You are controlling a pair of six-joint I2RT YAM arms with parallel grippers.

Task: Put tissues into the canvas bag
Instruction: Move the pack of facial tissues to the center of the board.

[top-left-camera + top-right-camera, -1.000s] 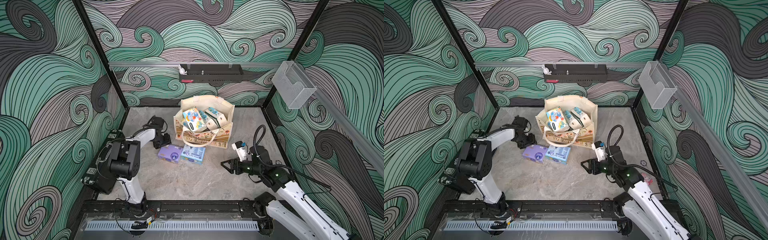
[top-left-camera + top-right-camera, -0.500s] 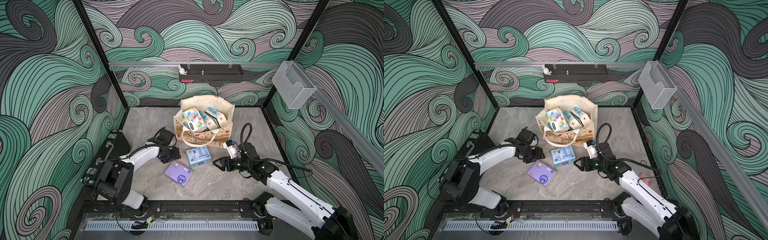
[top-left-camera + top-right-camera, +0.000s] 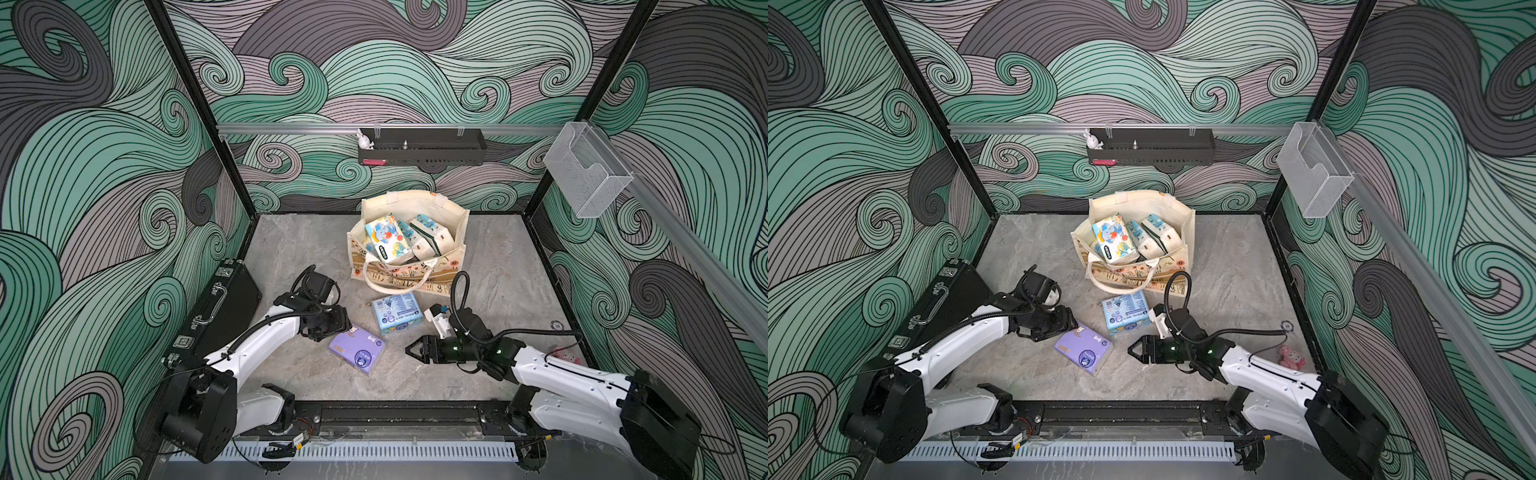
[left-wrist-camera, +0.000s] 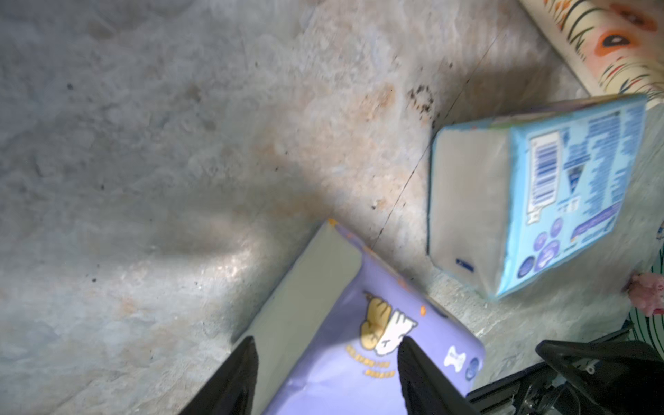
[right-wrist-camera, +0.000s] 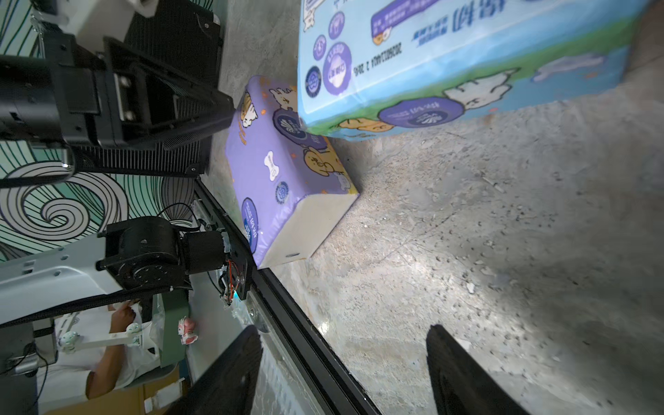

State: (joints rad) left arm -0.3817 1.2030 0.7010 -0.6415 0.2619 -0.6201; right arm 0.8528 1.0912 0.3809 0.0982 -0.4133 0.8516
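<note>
canvas bag sits near the middle of the tabletop's back edge, with several tissue packs inside and an elephant-print pack on top. two packs lie outside it: a light blue pack just in front of the bag and a purple pack nearer the front edge, close but not touching. left gripper straddles the purple pack's corner, can't tell if it's actually squeezing. right gripper is spread wide, nothing in it, low over bare tabletop beside the purple pack.

Grey tabletop bears canvas bag, purple pack, blue pack, black case, plush toy.
</note>
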